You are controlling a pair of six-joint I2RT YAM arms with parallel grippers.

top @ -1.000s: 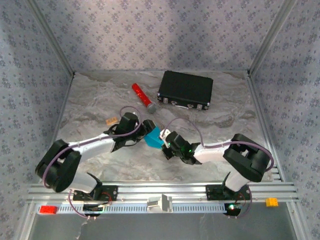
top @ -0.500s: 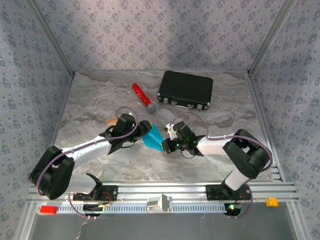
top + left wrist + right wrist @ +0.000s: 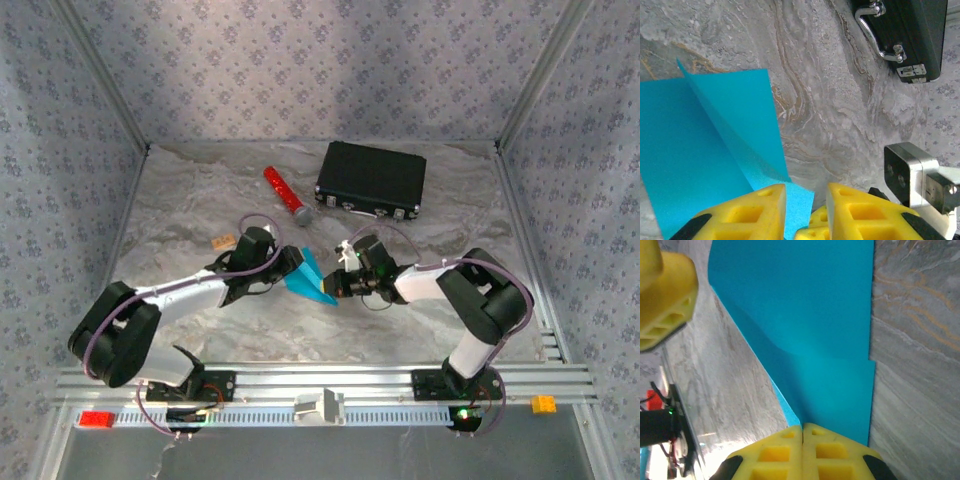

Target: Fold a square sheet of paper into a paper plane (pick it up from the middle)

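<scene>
The square sheet of paper is bright cyan and folded along a crease, and it sits between the two grippers in the middle of the table. In the right wrist view my right gripper is shut on the paper at its near edge. It shows in the top view as well. My left gripper comes in from the left. Its yellow jaws stand a narrow gap apart, and a corner of the paper lies below that gap without being pinched. One left fingertip shows in the right wrist view.
A black case lies at the back right, its handle and latches facing me. A red cylinder lies left of it, and a small tan block sits near the left arm. Patterned walls enclose the marbled table.
The left jaws have narrowed above the paper's corner. The right wrist has moved back and to the right, still gripping. The paper now lies lower and looks more pointed.
</scene>
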